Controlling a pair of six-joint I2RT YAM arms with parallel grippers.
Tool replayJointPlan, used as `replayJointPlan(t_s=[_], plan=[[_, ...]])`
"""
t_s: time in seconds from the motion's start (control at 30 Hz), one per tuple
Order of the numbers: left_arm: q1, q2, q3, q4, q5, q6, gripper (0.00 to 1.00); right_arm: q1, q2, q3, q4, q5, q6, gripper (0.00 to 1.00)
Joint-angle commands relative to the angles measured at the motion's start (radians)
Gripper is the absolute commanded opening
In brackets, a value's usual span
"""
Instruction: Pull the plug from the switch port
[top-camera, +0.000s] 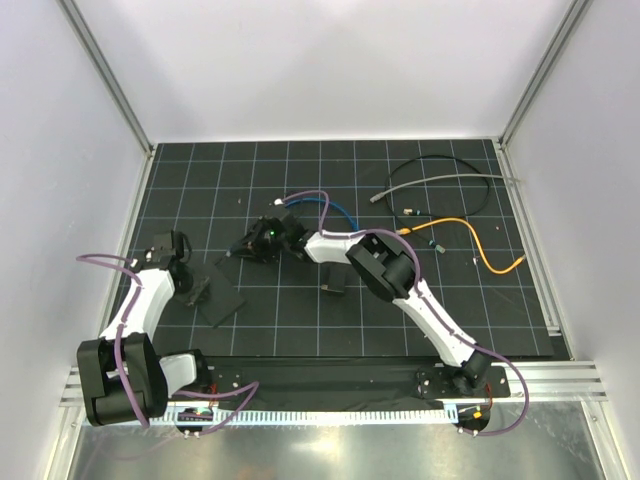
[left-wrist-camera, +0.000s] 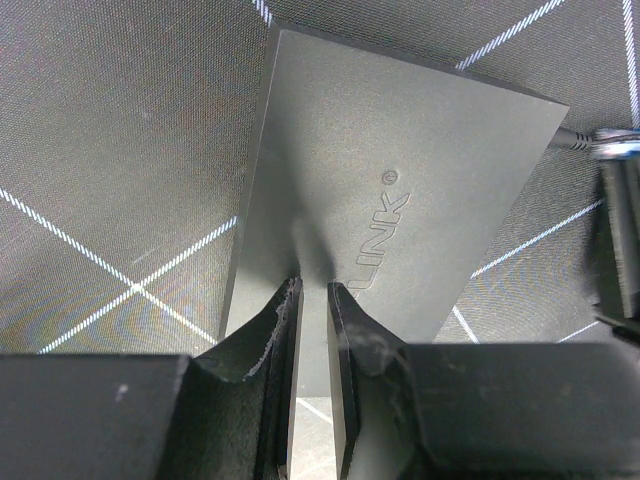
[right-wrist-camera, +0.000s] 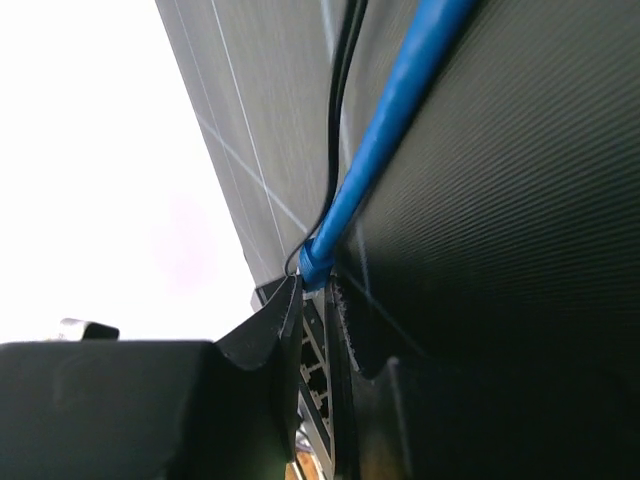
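Flat under left gripper (left-wrist-camera: 314, 290) — switch (left-wrist-camera: 400, 170); plug (right-wrist-camera: 312, 268) in right gripper (right-wrist-camera: 318, 288)

Left gripper (top-camera: 196, 289) at switch (top-camera: 222, 298); right gripper (top-camera: 264, 240) at blue cable (top-camera: 335, 207) end.

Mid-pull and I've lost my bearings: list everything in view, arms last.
switch: one, matte black, left-centre of mat, under left fingertips
blue cable: one, blue, mid-mat, end between right fingers
orange cable: one, orange, right side of mat
grey cable: one, grey, far right of mat
black cable: one, black, looped at far right too
mat: one, black with white grid, tabletop
left gripper: one, black, fingers nearly together on switch
right gripper: one, black, shut on blue cable
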Motion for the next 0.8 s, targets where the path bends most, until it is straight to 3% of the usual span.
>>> replayJointPlan(t_s=[0.0,0.37,0.53,0.7,0.77], plan=[[0.007,0.018,-0.04,-0.01,-0.019,0.001,0.21,-0.021,-0.037,-0.036,-0.092,0.089,-0.04,0.01],[0.007,-0.04,-0.014,-0.004,-0.004,0.033,0.17,0.028,-0.288,-0.196,-0.072,-0.051,-0.198,0.01],[0.007,-0.084,0.022,0.02,0.125,0.079,0.18,0.1,-0.444,-0.265,-0.039,-0.172,-0.228,0.01],[0.007,-0.169,0.038,0.074,0.229,0.137,0.19,0.133,-0.598,-0.315,0.022,-0.273,-0.176,0.01],[0.006,-0.192,0.04,0.091,0.244,0.146,0.19,0.133,-0.628,-0.338,0.133,-0.333,-0.083,0.01]])
